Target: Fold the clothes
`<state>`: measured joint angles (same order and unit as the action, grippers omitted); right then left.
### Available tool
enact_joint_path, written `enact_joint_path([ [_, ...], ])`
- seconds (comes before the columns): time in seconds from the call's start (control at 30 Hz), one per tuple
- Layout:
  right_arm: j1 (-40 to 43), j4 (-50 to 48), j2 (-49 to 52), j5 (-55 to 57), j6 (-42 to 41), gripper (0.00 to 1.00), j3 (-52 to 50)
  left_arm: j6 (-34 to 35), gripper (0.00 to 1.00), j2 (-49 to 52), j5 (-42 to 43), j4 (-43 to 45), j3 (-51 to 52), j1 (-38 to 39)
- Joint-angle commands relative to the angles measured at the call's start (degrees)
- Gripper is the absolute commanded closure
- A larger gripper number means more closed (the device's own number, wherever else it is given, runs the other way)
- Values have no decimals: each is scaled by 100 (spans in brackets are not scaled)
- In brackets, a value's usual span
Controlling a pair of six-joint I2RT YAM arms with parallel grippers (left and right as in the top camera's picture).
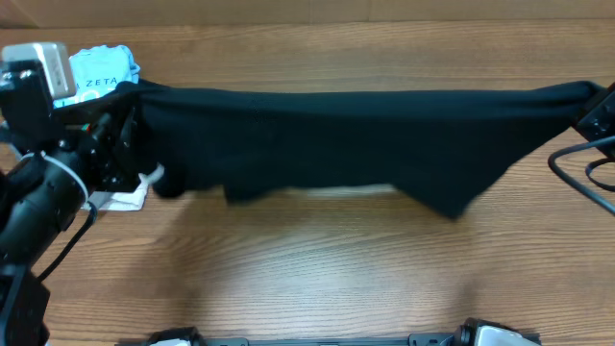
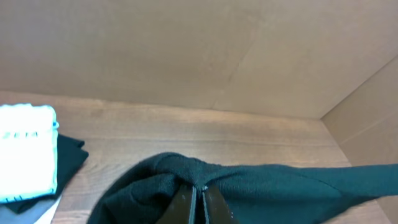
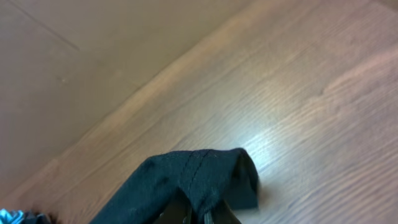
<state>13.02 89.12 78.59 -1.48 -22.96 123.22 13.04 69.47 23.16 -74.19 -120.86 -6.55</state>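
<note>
A black garment (image 1: 346, 139) is stretched wide across the table between my two grippers, its lower edge hanging in the air. My left gripper (image 2: 199, 198) is shut on its left end (image 2: 261, 186) at the far left of the overhead view (image 1: 130, 120). My right gripper (image 3: 200, 214) is shut on its right end (image 3: 186, 177) at the far right edge (image 1: 594, 101). A folded white and light-blue cloth (image 1: 101, 72) lies at the back left, also in the left wrist view (image 2: 25, 152).
A dark folded cloth (image 2: 65, 158) lies under the white one. A white folded cloth lies by the left arm. Black cables (image 1: 581, 173) loop at the right edge. A cardboard wall (image 2: 186, 50) stands behind the wooden table (image 1: 317, 279).
</note>
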Motion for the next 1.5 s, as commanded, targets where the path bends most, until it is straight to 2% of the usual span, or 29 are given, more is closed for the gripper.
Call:
enact_joint_path([
  [0.0, 55, -173, 101, 140, 446, 96, 129, -149, 96, 282, -227, 79, -42, -94],
  [0.17, 55, -404, 599, -15, 595, 96, 129, -149, 96, 1095, -210, 175, -42, -92],
  [0.3, -31, -726, 1239, -203, 813, 96, 125, -286, 96, 1963, -15, 608, -42, -79],
  [0.43, -227, -1484, 1991, -208, 1086, 96, 125, -461, 96, 2815, 2, 1440, -44, -26],
  [0.57, -306, -2520, 2520, -203, 920, 96, 125, -448, 96, 3377, 444, 2686, -44, -22],
  [0.7, -304, -3373, 2553, -205, 776, 96, 155, 232, 96, 3467, 544, 4050, -114, -66],
  [0.83, -267, -3482, 2524, -22, 811, 96, 505, 415, 96, 3464, 610, 4371, -726, -133],
  [0.9, -267, -3274, 2524, 151, 839, 96, 654, 413, 96, 3460, 745, 4046, -1117, -151],
  [1.0, -267, -2736, 2527, 348, 839, 96, 664, 273, 96, 3460, 887, 2907, -1478, -111],
  [1.1, -267, -2039, 2527, 579, 837, 96, 566, 33, 96, 3497, 850, 1281, -1412, -22],
  [1.23, -267, -1172, 2544, 640, 841, 96, 319, -540, 96, 3698, 590, -278, -922, 210],
  [1.33, -267, -599, 2546, 704, 841, 96, -2, -896, 96, 3928, 538, -785, -210, 455],
  [1.47, -267, -151, 2546, 708, 839, 96, -841, -1143, 96, 4146, 448, -815, 1263, 721],
])
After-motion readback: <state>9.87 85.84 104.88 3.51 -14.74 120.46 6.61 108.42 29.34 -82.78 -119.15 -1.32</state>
